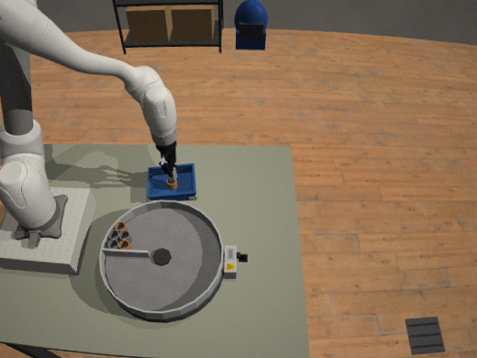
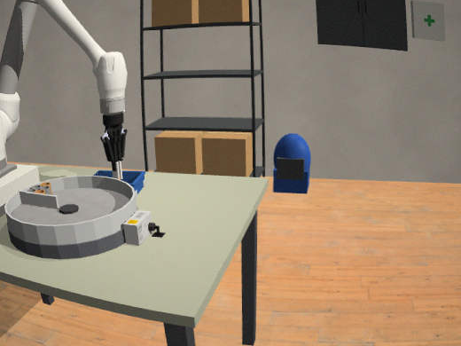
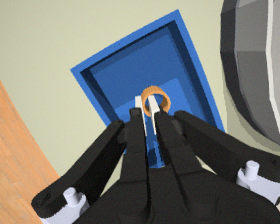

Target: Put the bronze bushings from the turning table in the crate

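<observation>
My gripper point(image 1: 172, 178) point(image 2: 117, 177) point(image 3: 145, 104) points down inside the blue crate point(image 1: 186, 181) point(image 2: 138, 181) point(image 3: 130, 57). It is shut on a bronze bushing point(image 1: 171, 185) point(image 3: 166, 106) by its wall, one fingertip inside the ring and one outside. Whether the bushing touches the crate floor is unclear. On the turning table point(image 1: 151, 285) point(image 2: 93, 200) point(image 3: 252, 65), two bronze bushings point(image 1: 120, 227) point(image 1: 125, 244) point(image 2: 45, 184) and three steel bushings point(image 1: 124, 235) point(image 1: 114, 235) point(image 1: 113, 243) stand grouped at the left, behind the divider.
The divider point(image 1: 128, 252) point(image 2: 39, 200) runs from the turning table's rim to its dark hub point(image 1: 161, 256) point(image 2: 68, 208). A grey control box point(image 1: 230, 262) point(image 2: 136, 228) sits at the turning table's right side. The crate stands close behind the raised rim. The robot's pale base block point(image 1: 69, 247) is at left.
</observation>
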Controlling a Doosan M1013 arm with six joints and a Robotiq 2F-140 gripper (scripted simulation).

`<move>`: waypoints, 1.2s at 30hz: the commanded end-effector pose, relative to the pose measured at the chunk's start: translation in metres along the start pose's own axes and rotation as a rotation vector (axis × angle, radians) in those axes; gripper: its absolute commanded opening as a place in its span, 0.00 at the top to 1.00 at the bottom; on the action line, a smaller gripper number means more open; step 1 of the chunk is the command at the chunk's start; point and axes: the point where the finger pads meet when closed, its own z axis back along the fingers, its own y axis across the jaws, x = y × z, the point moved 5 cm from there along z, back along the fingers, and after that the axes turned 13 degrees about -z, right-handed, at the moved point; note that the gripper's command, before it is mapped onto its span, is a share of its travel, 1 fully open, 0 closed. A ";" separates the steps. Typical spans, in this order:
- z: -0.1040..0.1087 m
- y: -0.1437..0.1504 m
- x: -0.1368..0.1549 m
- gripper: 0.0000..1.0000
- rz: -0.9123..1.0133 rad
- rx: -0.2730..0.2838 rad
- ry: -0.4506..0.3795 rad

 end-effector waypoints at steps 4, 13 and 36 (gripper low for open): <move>0.000 0.000 0.000 1.00 0.000 0.000 0.000; 0.000 0.000 0.000 1.00 0.000 0.000 0.000; 0.000 0.000 0.000 0.90 0.000 0.000 0.000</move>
